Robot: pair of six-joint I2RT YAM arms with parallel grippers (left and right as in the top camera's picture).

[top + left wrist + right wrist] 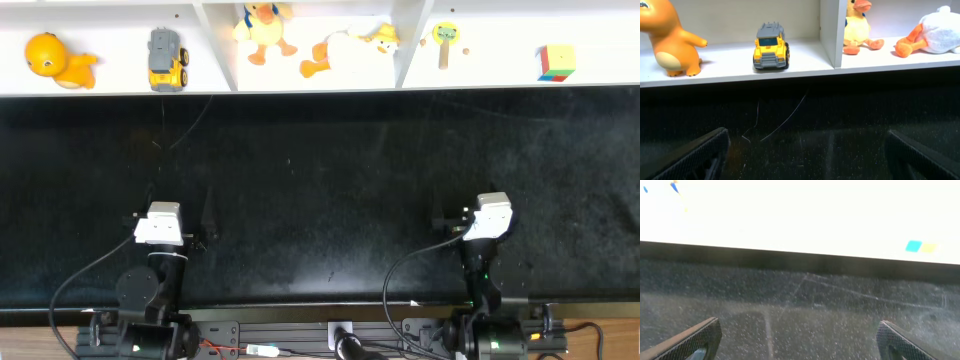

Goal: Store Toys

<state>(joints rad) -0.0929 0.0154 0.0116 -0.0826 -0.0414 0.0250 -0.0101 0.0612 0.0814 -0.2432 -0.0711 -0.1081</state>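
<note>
left pincer [806, 136] spread wide, empty, over black counter [320, 190]; right pincer [799, 325] likewise | toys sit beyond on white shelf [320, 88] | yellow truck [771, 47] likely light, rigid, slick; clamp across its sides | plush duck [860, 30] soft, squashy; pinch the body

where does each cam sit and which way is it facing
Top: fixed overhead, looking down on the table, shelf along the far edge; left arm and right arm reach up from the bottom.
Left wrist: on the left arm, facing the shelf's truck, orange toy and duck; left claw, open, at the bottom edge.
Right wrist: on the right arm, facing the shelf across the table; right claw, open, at the bottom edge.
Shared: top and left wrist both show truck, orange toy and duck.
</note>
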